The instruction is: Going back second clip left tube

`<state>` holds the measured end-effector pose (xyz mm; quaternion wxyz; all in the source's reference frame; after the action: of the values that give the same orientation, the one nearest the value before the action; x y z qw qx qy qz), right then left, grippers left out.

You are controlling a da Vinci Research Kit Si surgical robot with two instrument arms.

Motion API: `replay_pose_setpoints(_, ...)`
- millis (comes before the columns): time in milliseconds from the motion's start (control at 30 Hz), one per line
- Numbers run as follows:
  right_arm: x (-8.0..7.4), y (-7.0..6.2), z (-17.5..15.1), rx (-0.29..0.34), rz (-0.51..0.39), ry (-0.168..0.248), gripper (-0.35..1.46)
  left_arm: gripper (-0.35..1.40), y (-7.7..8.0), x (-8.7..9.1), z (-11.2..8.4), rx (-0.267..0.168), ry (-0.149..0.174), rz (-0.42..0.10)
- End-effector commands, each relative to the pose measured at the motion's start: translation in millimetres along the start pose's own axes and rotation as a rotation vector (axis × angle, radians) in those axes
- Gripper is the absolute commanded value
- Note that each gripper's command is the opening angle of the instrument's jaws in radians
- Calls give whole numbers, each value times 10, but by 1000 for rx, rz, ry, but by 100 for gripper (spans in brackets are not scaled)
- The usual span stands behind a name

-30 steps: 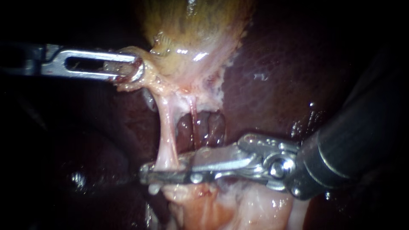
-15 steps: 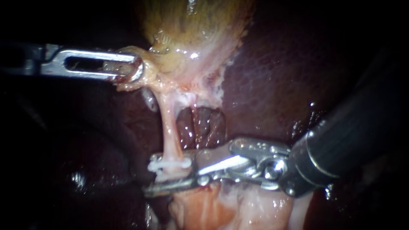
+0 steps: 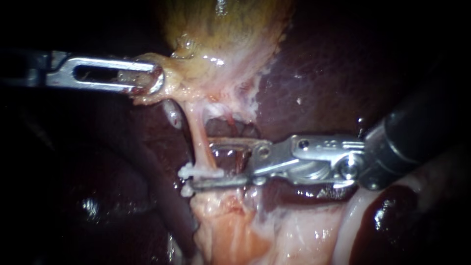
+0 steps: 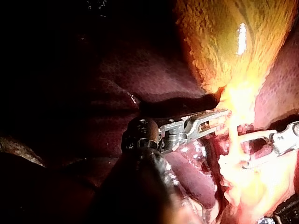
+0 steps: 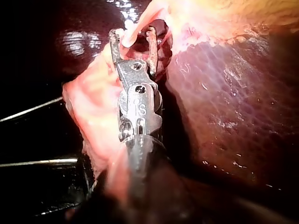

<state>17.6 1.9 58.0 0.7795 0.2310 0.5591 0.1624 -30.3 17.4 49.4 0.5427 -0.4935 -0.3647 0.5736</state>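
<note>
While left instrument [image 3: 156, 81] jaws clamp the gallbladder [image 3: 221, 34], right instrument [image 3: 206, 164] jaws stand apart, left tube [image 3: 196, 135] crossing between their tips; clip [image 3: 201, 172] on that tube just beside lower jaw, exit straight back

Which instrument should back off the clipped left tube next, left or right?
Right. The right instrument, jaws open, straddles the left tube at the white clip, gripping nothing, so it can likely withdraw. The left instrument is shut on the gallbladder, holding it taut.
</note>
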Motion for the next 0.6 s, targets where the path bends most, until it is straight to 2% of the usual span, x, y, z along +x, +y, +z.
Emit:
replay_pose_setpoints(33,1,-1,-10,7,-18,1,50,-35,0,0,-1,-1,-1,1)
replay_pose_setpoints(133,4,-1,-38,21,-60,2,50,-35,0,1,-1,-1,-1,1)
replay_pose_setpoints(300,2,2,-81,7,-137,2,50,-35,0,1,-2,-1,-1,1)
replay_pose_setpoints(433,-5,8,-107,0,-152,1,50,-35,0,1,-1,-1,-1,1)
replay_pose_setpoints(600,-13,16,-126,-7,-151,-32,50,-35,0,1,1,0,0,0)
